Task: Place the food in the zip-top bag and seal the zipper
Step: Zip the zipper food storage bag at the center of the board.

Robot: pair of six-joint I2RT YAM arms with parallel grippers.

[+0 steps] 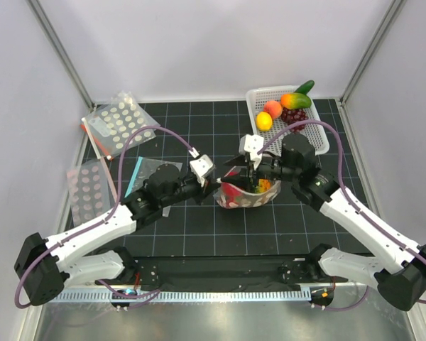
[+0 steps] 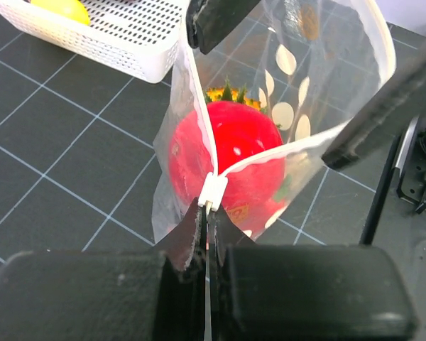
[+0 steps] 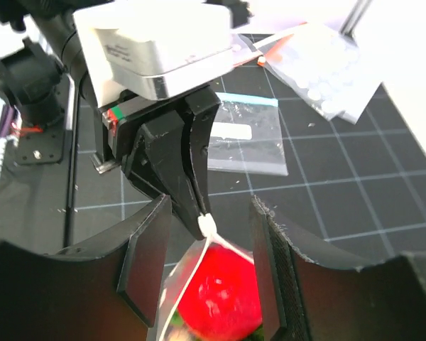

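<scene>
Left gripper (image 2: 205,217) jaws clenched on zip-top bag (image 2: 291,114) edge, anchoring it; right gripper (image 3: 211,213) jaws released, straddling zipper (image 3: 207,226), likely to seal.

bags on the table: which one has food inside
The white-dotted bag at centre, pinched by the left pincer, red fruit inside; the bags at left lie flat.

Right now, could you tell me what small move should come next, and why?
Probably close the right gripper on the zipper by its white tab: its open jaws flank the gaping mouth while the left gripper pins the zip-top bag's edge.
</scene>
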